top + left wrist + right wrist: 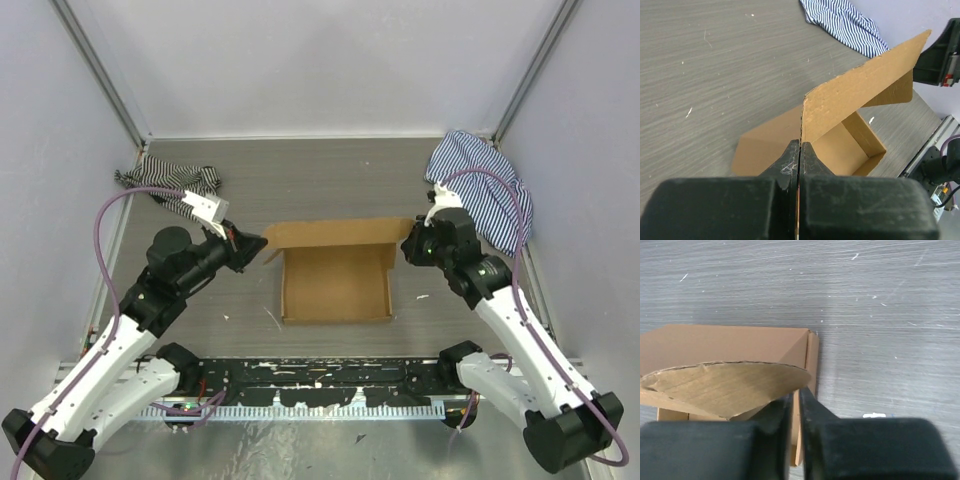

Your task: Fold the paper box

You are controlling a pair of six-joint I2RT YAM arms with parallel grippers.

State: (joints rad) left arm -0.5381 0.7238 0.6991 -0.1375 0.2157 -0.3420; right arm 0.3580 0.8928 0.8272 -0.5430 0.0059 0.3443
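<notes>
At the near edge of the table [330,190], a black rail [330,372] is running between the two arm bases, and both arms are reaching away from it toward the middle.

Just beyond the rail, the paper box [336,285] is sitting flat on the grey surface, about centred between the arms. It is partly formed: a shallow open tray with low walls standing up on its sides. Its broad far flap is rising from the back edge at a tilt (the left wrist view is showing it lifted clear above the tray).

The left gripper [255,243] is meeting that flap at its left corner. In the left wrist view its fingers [790,162] are pressing together with the cardboard edge caught between them.

The right gripper [408,245] is working at the flap's right end. In the right wrist view its jaws are standing nearly together, just opening by a thin cardboard edge, and a rounded ear of the box is curving out just to the left of the fingers [812,410].

Farther back, a crumpled left striped cloth [170,185] is lying near the far left corner. A right striped cloth [485,190] is bunching against the right wall behind the right arm. Both are lying apart from the box.
</notes>
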